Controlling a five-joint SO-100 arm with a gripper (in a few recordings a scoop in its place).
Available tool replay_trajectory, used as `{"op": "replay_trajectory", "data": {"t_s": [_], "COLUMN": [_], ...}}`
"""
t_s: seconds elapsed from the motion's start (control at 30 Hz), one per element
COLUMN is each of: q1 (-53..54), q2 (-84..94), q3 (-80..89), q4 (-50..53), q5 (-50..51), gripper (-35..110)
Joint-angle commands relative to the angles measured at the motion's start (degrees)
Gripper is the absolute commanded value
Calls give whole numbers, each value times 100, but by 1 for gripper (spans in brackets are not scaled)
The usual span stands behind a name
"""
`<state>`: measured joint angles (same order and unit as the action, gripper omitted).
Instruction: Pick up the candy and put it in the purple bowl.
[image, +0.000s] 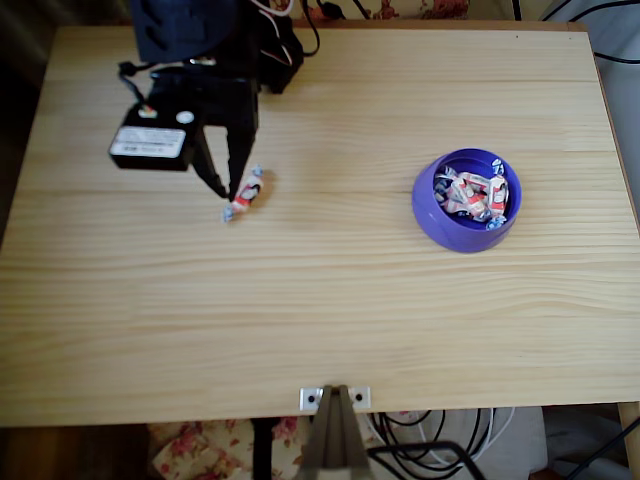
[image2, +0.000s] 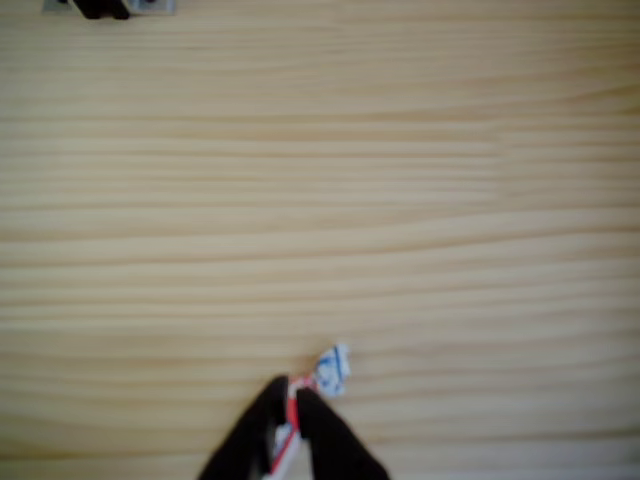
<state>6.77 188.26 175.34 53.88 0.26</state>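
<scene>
A candy (image: 248, 192) with a white and red-orange wrapper lies left of the table's middle in the overhead view. My black gripper (image: 232, 192) reaches down from the back, and its two fingers are shut on nothing, just at the candy. In the wrist view the red wrapper lies just at the fingertips (image2: 262, 415), not held. One pale bluish twisted end of the candy (image2: 331, 368) sticks out past them, on the wood. The purple bowl (image: 430, 215) stands far to the right and holds several like sweets.
The arm's black body and a white-labelled block (image: 150, 146) fill the back left. Cables hang at the back edge. A metal bracket (image: 335, 398) sits at the front edge. Bare wood lies between the candy and the bowl.
</scene>
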Motion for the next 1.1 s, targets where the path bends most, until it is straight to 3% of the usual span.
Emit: {"op": "replay_trajectory", "data": {"t_s": [0.0, 1.07], "q1": [62, 246], "q2": [79, 79], "q3": [-132, -132], "q4": [105, 105], "q5": [70, 281], "gripper": [0, 0]}}
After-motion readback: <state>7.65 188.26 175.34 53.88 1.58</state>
